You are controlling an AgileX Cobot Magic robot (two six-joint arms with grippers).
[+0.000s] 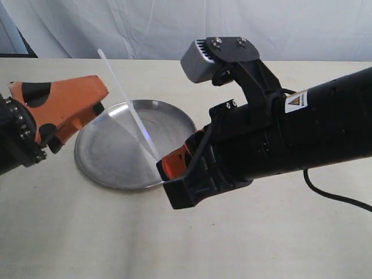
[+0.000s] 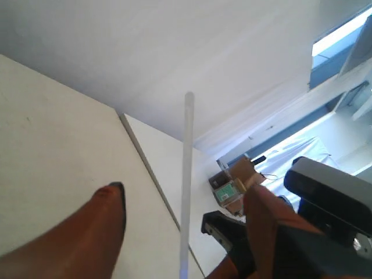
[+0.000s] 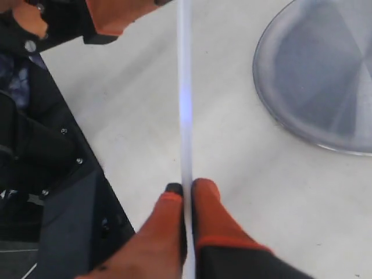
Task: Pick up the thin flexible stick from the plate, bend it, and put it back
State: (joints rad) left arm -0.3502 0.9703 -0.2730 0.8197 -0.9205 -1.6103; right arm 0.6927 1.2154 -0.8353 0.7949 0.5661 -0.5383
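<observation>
Orange right hand (image 3: 187, 187) pinching thin flexible stick (image 3: 185, 87), left hand (image 2: 186, 189) partly open around it

Beneath me spreads a pale cream tabletop (image 1: 70, 232), matte and evenly lit. Behind it hangs a creased white cloth backdrop (image 1: 174, 29). Beyond the table's far edge I see bright windows (image 2: 343, 35) (daylight, washed out) and a brown cardboard box (image 2: 239, 173).
</observation>
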